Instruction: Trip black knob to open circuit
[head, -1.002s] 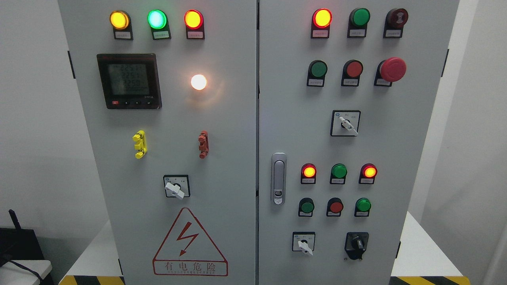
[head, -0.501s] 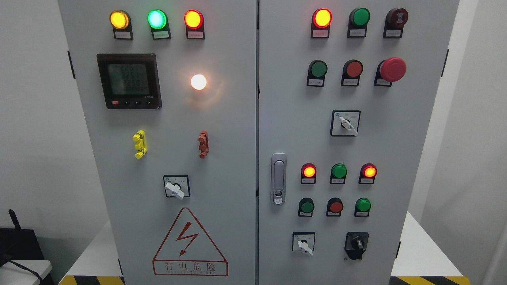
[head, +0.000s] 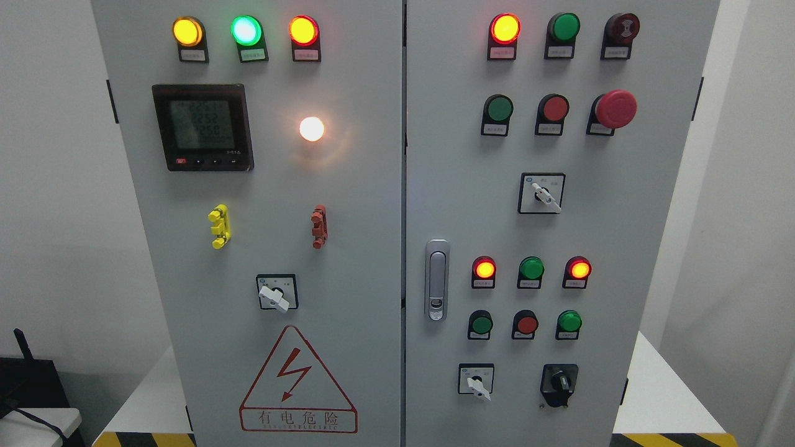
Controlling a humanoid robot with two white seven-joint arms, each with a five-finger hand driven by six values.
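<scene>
Head view: black knob on grey cabinet.

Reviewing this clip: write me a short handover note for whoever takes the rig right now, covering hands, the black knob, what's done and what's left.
Hands: neither the left nor the right hand is in the head view.
Black knob: at the lower right of the cabinet's right door, right of the lower white selector switch and below a green button. Nothing touches it.
Done: nothing visible; no hand is near the panel.
Left: bring a hand to the black knob, grip it and turn it to trip. Probably keep clear of the red mushroom button higher on the same door.
</scene>
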